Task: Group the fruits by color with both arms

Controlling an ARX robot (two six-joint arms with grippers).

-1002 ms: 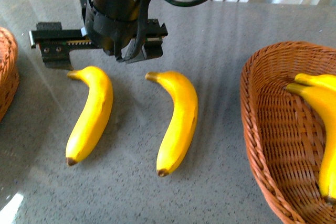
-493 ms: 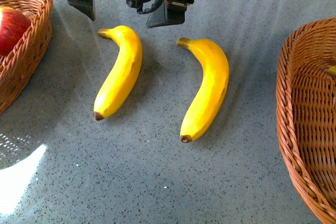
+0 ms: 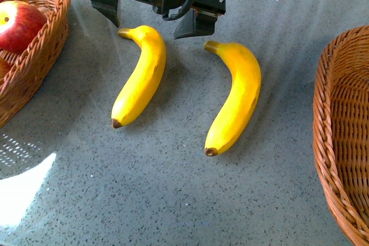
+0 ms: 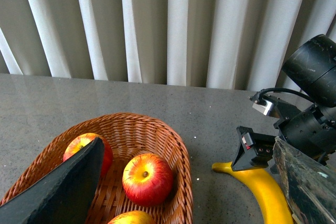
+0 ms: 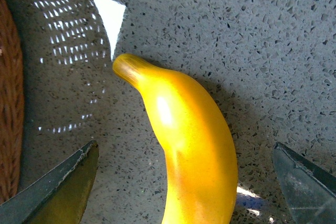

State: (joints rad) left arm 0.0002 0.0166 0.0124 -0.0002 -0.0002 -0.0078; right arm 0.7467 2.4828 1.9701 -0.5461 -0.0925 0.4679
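While the right gripper [image 3: 151, 24] hangs spread astride the far end of the left banana [image 3: 140, 76], it grasps nothing. The left gripper [image 4: 187, 148], likewise spread and empty, hovers by the apple basket [image 4: 131, 116].

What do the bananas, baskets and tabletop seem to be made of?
The left banana and the right banana: probably plastic replicas, glossy, uniformly yellow, with sharp highlights; real fruit not excluded. The apple basket and the other basket: woven wicker or rattan, brown strands showing. The tabletop: polished grey speckled stone or composite, mirroring light.
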